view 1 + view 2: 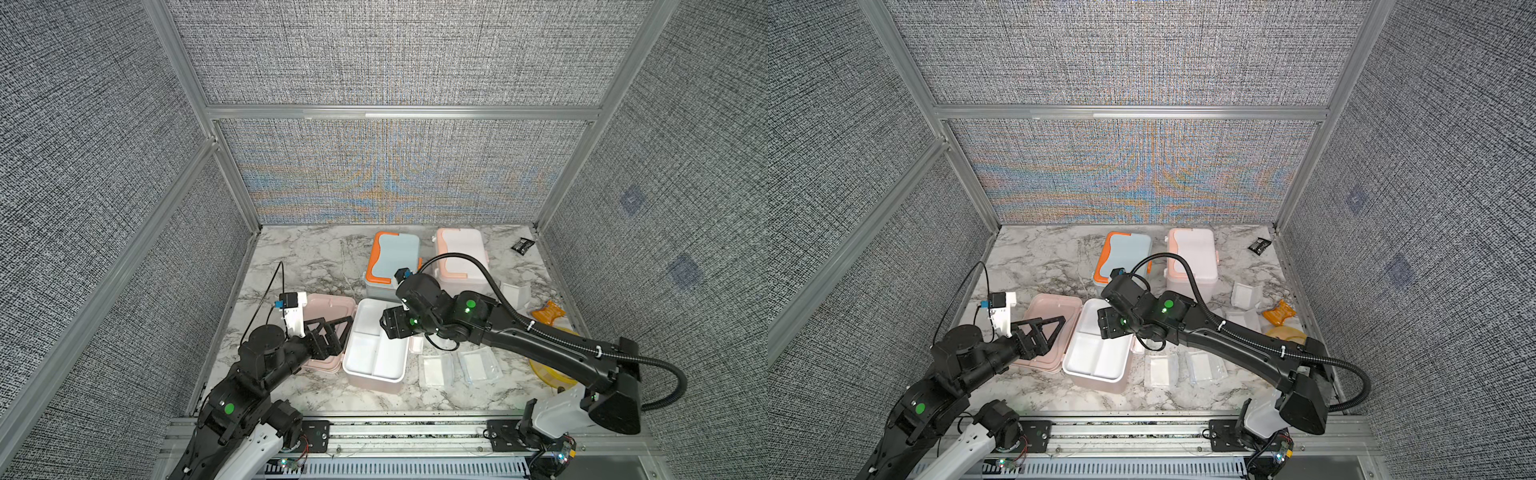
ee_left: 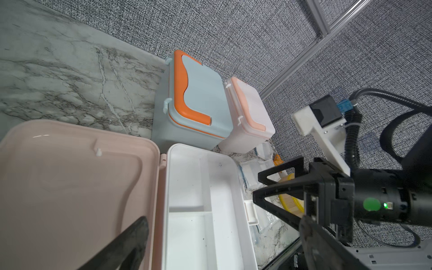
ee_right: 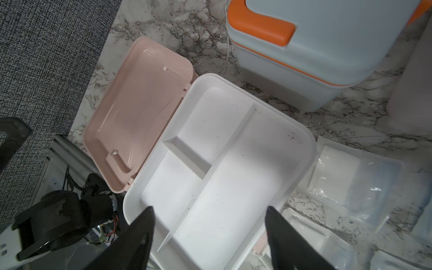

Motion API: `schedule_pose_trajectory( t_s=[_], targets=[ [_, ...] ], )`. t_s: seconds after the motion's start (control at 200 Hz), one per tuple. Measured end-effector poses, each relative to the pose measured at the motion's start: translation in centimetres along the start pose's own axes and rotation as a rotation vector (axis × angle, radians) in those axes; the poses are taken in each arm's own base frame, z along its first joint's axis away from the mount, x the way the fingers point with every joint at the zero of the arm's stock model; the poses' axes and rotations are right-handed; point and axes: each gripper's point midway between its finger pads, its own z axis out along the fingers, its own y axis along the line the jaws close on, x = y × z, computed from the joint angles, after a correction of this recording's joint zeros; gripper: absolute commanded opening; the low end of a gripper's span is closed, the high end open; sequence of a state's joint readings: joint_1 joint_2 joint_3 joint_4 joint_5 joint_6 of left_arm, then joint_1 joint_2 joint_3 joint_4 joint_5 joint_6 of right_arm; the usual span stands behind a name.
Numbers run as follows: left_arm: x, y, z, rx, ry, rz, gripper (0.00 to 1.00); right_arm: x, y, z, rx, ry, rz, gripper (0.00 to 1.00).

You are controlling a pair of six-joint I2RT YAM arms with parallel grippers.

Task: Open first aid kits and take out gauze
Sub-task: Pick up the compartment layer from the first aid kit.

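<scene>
The gauze lay out on the table, not in any box. Two wrapped pads sat side by side just beside the open pink box, on the right arm's side. Another pad lay farther back, near the white and peach box.

The pink box stood with its lid swung fully over and lying flat, and its white tray showed every compartment bare. That box had probably given up all it held.

The left gripper hung over the flat lid, well above it. Its fingers were wide apart, and they did not touch the lid.

The right gripper hovered above the tray with its fingers spread wide and nothing between them. That fits either a reach into the box or a release beside it.

The blue box and the white and peach box stood together towards the back wall, both with lids shut. The blue one sat just behind the pink box, within easy reach of the right arm, and seemed the likely next one to open.
</scene>
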State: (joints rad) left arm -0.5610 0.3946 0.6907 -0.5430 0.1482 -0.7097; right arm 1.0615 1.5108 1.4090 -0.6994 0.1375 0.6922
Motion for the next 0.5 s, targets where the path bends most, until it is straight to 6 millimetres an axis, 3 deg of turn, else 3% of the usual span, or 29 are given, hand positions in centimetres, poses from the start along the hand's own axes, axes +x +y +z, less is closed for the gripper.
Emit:
schedule_pose_trajectory(
  t_s=[0.285, 0.5],
  targets=[
    [1.6, 0.5, -0.2, -0.005, 0.061, -0.027, 1.00, 1.5, 1.4, 2.9, 0.103, 0.064, 0.030, 0.57],
    [2.2, 0.3, 0.1, 0.005, 0.102, -0.030, 1.00, 2.0, 0.2, 5.0, 0.236, 0.097, 0.078, 0.55]
  ],
)
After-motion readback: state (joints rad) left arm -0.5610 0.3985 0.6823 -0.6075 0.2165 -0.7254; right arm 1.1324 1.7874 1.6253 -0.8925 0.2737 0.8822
